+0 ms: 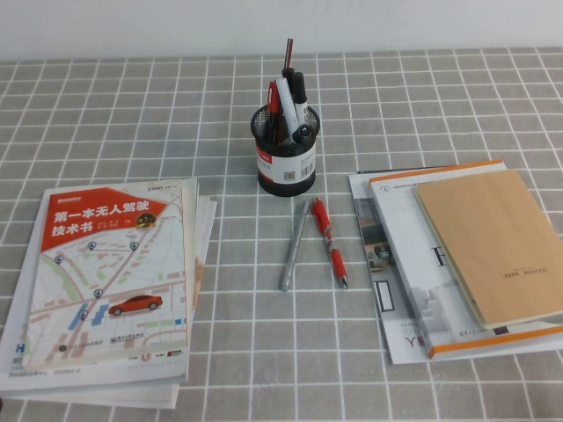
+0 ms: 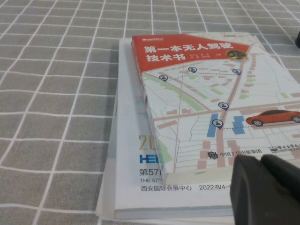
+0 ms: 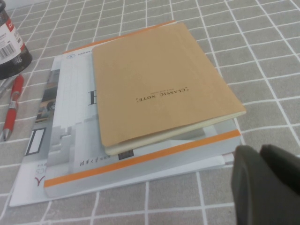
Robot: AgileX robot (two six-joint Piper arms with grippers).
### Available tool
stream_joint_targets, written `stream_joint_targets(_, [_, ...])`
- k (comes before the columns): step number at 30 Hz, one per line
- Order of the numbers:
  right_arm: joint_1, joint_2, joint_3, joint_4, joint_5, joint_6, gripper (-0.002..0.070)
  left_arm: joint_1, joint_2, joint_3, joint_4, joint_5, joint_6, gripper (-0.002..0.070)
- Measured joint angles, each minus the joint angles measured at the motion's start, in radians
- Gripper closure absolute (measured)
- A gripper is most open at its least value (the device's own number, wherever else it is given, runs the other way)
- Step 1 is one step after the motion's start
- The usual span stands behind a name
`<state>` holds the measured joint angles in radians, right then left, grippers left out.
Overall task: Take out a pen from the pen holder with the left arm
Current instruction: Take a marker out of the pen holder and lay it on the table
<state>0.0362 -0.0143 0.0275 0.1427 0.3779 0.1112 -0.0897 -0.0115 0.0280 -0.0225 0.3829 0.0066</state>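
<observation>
A black mesh pen holder (image 1: pixel 287 158) stands at the table's middle back, with several pens (image 1: pixel 288 101) upright in it. In front of it a grey pen (image 1: pixel 294 246) and a red pen (image 1: pixel 330 242) lie side by side on the cloth. Neither arm shows in the high view. In the left wrist view my left gripper (image 2: pixel 260 161) hovers shut and empty over the near edge of the map-covered book (image 2: pixel 206 93), far from the holder. My right gripper (image 3: pixel 260 151) is shut and empty too, beside the near corner of the brown notebook stack (image 3: pixel 154 89). The holder (image 3: pixel 11 51) sits to the left of that stack.
A stack of books with a red-and-white map cover (image 1: pixel 110 281) lies at the front left. At the right a brown notebook (image 1: pixel 488 246) rests on an orange-edged book and magazines. A grey checked cloth (image 1: pixel 264 352) covers the table.
</observation>
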Motion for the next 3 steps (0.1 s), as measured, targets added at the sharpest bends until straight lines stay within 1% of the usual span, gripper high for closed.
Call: stream_joint_targets(3, [0.0,0.0,0.0,0.0,0.0,0.0,0.0689,0.0,0.0,0.0,0.0,0.0,0.0,0.0675])
